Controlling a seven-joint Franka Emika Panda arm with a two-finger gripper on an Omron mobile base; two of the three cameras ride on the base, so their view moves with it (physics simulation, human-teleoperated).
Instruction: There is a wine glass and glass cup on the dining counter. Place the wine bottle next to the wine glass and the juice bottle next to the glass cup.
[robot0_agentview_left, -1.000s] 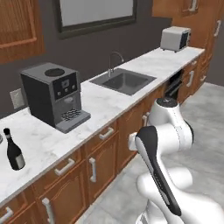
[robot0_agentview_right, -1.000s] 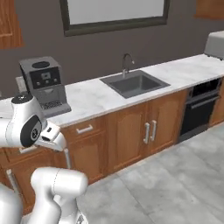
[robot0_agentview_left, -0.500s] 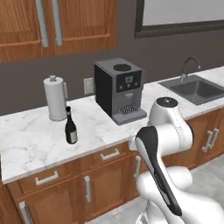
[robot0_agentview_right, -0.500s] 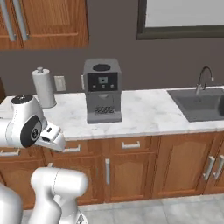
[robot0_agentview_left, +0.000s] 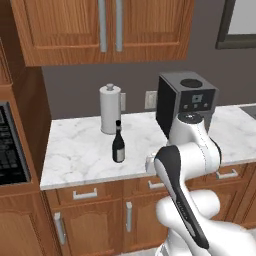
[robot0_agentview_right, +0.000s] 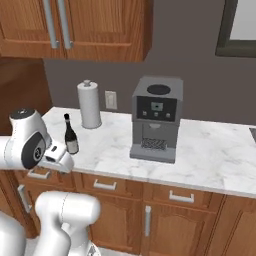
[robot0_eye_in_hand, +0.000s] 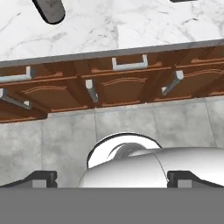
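1. The wine bottle (robot0_agentview_left: 118, 143) stands upright on the marble worktop (robot0_agentview_left: 80, 155), in front of the paper-towel roll (robot0_agentview_left: 110, 109) and well left of the coffee machine (robot0_agentview_left: 186, 102).

2. My hand (robot0_eye_in_hand: 112, 177) hangs folded above worktop height, out in front of the wooden drawers (robot0_eye_in_hand: 127, 83), pointing down at the floor, its fingers spread wide and holding nothing.

3. To fetch the bottle well, I judge I should keep the hand above the worktop's edge, come in level at the bottle's body below the slim neck, and close squarely so the narrow bottle does not tip.

4. The towel roll just behind leaves little room for overshoot, so a slow approach from the front seems safest.

5. The left base view shows the bottle clear of my arm; in the right base view my wrist stands close beside it.

6. The hand view adds the drawer handles and grey floor under the worktop's edge, with a dark rounded object near its top edge, possibly the bottle.
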